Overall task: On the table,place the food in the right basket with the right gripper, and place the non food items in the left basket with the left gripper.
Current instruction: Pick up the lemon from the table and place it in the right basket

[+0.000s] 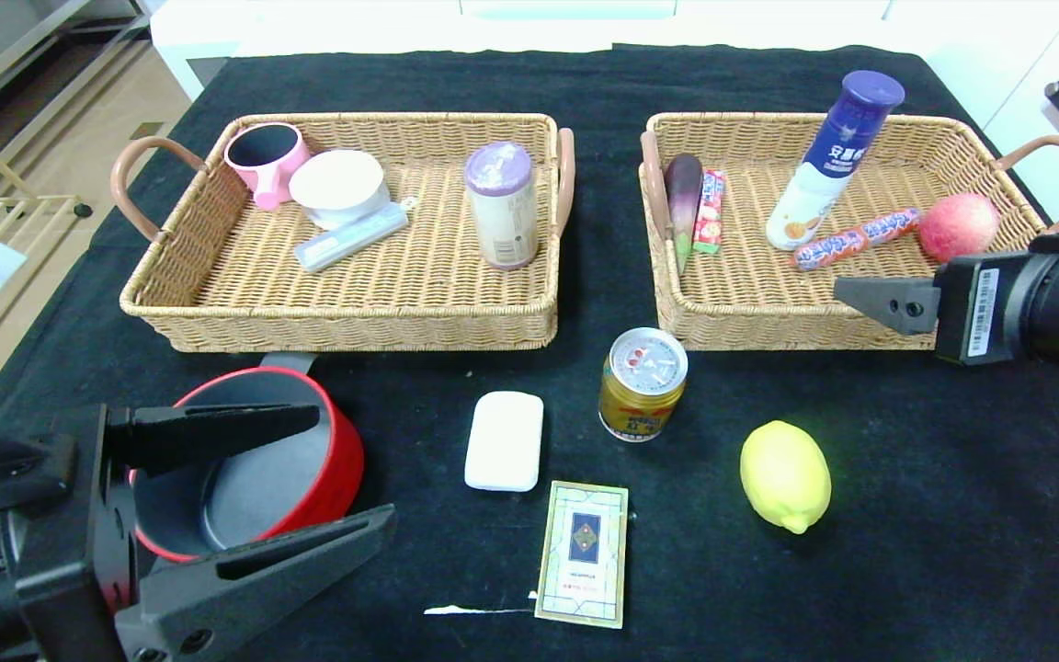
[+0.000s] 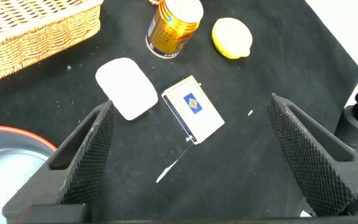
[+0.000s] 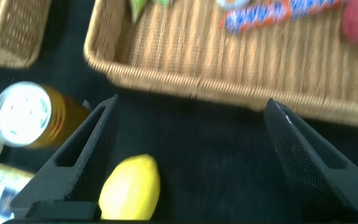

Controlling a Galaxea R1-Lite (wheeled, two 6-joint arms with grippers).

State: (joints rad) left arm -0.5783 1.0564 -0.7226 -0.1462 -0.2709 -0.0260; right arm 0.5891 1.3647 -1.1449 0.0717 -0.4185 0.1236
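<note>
I see my right gripper (image 1: 870, 299) at the right edge of the head frame, over the front rim of the right basket (image 1: 943, 138); its fingers (image 3: 82, 155) stand wide apart with nothing between them. My left gripper (image 1: 327, 478) sits in the lower left of the frame, jaws fully spread and empty, 1 finger over the red pot (image 1: 254, 460) and the other just in front of it.

On the table (image 1: 952, 515), the gold can (image 1: 643, 383) stands upright at centre, just in front of the right basket. The lemon (image 1: 785, 475) lies lower right of it, the white block (image 1: 504, 440) to the left of the can, and the card box (image 1: 582, 553) flat at bottom centre.

The white-and-blue bottle (image 1: 833, 161) stands tilted inside the right basket, beside an eggplant (image 1: 682, 198), a small red packet (image 1: 709, 210), 1 sausage stick (image 1: 856, 237) and an apple (image 1: 958, 226).

The left basket (image 1: 346, 322), upper left, holds a pink cup (image 1: 265, 161), a white bowl (image 1: 338, 187), a pale flat case (image 1: 350, 236) and a purple-lidded canister (image 1: 501, 204).
</note>
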